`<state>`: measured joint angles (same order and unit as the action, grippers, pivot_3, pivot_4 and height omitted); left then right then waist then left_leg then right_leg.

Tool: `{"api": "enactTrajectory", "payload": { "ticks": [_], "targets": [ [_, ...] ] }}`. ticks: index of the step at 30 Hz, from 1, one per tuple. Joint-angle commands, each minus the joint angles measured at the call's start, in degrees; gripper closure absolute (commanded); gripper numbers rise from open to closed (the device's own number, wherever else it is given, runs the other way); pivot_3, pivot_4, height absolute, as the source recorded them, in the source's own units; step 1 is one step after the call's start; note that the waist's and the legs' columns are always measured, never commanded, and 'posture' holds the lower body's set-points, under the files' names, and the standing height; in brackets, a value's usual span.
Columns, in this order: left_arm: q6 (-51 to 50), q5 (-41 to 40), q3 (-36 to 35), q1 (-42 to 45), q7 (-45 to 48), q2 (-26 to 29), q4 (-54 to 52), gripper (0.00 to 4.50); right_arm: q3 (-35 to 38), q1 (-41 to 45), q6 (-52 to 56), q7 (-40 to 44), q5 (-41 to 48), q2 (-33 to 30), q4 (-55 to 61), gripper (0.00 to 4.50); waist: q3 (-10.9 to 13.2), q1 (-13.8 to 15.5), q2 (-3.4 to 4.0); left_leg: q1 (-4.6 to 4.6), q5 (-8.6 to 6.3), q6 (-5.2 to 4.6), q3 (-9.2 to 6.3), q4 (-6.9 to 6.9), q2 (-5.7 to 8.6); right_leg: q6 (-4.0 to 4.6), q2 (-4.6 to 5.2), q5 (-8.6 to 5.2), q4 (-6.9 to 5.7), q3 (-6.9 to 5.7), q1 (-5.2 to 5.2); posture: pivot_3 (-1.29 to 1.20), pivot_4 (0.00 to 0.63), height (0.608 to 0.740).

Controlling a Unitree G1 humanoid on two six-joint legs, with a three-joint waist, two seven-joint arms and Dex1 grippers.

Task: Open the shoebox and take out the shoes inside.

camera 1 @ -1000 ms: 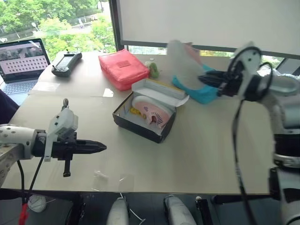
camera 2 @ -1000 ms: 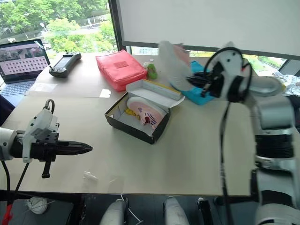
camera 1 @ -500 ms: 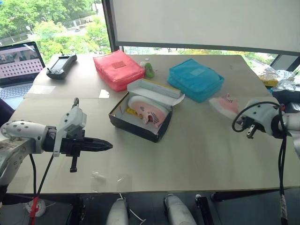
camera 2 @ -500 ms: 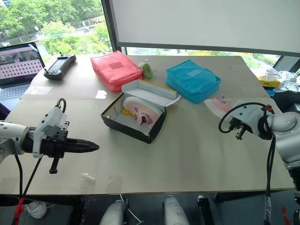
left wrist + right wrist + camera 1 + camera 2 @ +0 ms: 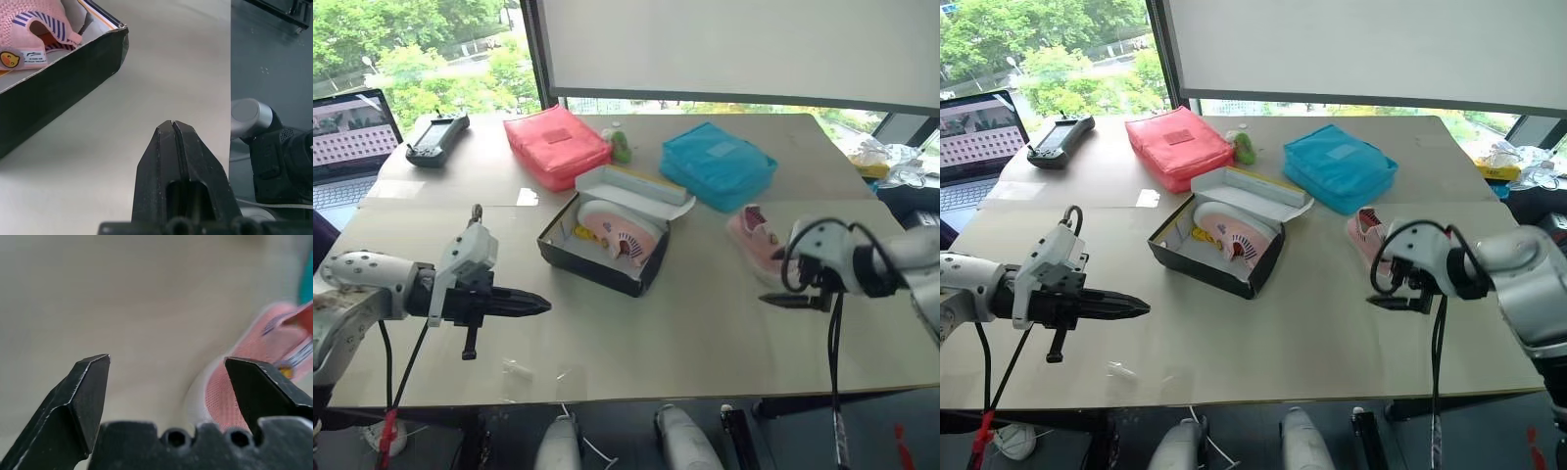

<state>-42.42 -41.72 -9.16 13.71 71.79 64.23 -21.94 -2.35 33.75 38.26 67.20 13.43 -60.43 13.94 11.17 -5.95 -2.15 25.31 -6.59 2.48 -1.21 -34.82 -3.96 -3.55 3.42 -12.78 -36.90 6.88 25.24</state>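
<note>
A duck tag (image 5: 10, 58) is seen on the shoe (image 5: 619, 230) in the shoebox (image 5: 607, 257) (its small print unreadable). The left gripper (image 5: 540, 304) fingers are pressed together; the right gripper (image 5: 168, 382) fingers are spread, empty, beside the other shoe (image 5: 756, 238) on the surface (image 5: 685, 323).

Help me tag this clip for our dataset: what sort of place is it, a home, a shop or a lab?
Probably an office or lab. A plain work table stands by a large window with a roller blind, and an open laptop and a handheld controller lie at its far corner.

The shoebox (image 5: 603, 257) looks like matt cardboard, black outside and white within; the shoes (image 5: 619, 231) are pink knit cloth with smooth white soles; the table (image 5: 685, 323) is smooth, matt beige; two pouches (image 5: 556, 144) are soft fabric
</note>
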Motion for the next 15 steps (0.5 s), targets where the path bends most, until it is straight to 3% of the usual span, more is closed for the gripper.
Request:
{"api": "enactTrajectory", "payload": {
  "ticks": [1,4,8,15],
  "targets": [
    [0.2,-0.3,-2.4,-0.6,-0.7,0.3,-0.9,4.5,-2.3,10.1,0.8,-4.6,2.1,9.4,0.0,0.04,0.0,-0.3,-0.02,-0.02,-0.01,0.01,-0.04,0.01,0.0,0.0,-0.02,0.0,-0.03,-0.01,-0.02,0.0,0.15,0.725],
    [0.5,0.2,-2.5,-0.8,-1.2,0.2,-0.4,4.5,-8.7,15.4,-4.8,-7.4,-3.4,16.4,-5.1,0.04,0.0,-0.4,-0.04,-0.03,0.0,0.01,-0.08,0.02,0.01,0.01,-0.04,0.01,-0.06,-0.02,-0.04,0.0,0.15,0.725],
    [0.7,0.7,-2.9,-2.0,-3.0,-0.7,-1.2,4.5,-19.2,23.8,-16.8,-13.8,-14.6,28.0,-21.4,0.04,0.0,-0.4,-0.06,0.11,0.01,-0.02,-0.05,0.0,0.02,-0.01,-0.02,0.02,0.02,-0.02,0.01,0.0,0.15,0.725],
    [-0.9,-0.5,-8.9,-9.4,-5.3,-0.9,-6.1,4.5,-24.0,27.1,-22.8,-14.1,-20.6,34.7,-29.4,0.04,0.0,0.5,-0.06,0.78,0.01,-0.02,-0.14,0.1,0.02,-0.34,-0.05,0.17,-0.18,-0.12,0.65,0.0,0.15,0.725]
  ]
}}
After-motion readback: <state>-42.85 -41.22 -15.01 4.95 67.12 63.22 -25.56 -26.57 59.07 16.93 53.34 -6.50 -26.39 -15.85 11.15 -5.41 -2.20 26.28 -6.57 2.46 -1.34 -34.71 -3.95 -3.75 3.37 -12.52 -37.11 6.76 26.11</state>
